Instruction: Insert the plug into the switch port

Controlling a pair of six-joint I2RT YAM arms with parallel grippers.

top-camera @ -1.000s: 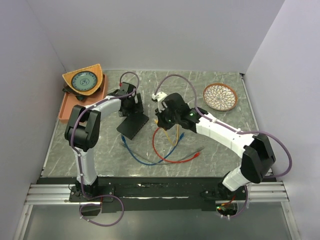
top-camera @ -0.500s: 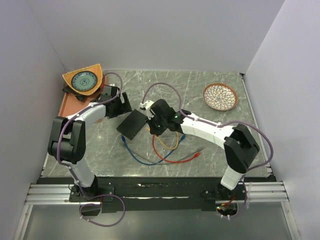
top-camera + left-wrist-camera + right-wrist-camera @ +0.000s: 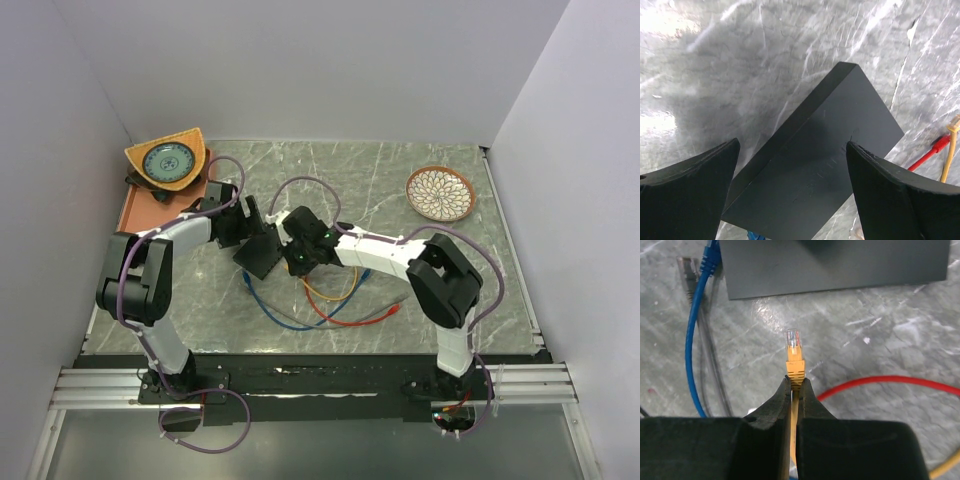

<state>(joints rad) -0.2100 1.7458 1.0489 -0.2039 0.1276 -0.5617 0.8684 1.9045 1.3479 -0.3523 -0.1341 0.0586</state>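
Observation:
The flat matte-black box (image 3: 262,256) lies on the marble table, left of centre. Its row of sockets shows faintly in the top view. My left gripper (image 3: 249,226) is open over the box's far-left end; in the left wrist view its gripper (image 3: 792,145) straddles the box (image 3: 825,150) without touching it. My right gripper (image 3: 294,258) is just right of the box. In the right wrist view it (image 3: 795,382) is shut on the yellow cable right behind the plug (image 3: 794,352). The plug points at the box's near side (image 3: 835,262), a short gap away.
Red (image 3: 325,312), blue (image 3: 272,312) and grey cables lie looped in front of the box. A blue cable (image 3: 694,345) and a grey plug (image 3: 686,265) lie left of my plug. An orange tray (image 3: 133,218) is at far left, a patterned plate (image 3: 441,193) at far right.
My right gripper has moved left with the yellow plug, up to the box. My left gripper pulled back off the box, then returned open over its far end.

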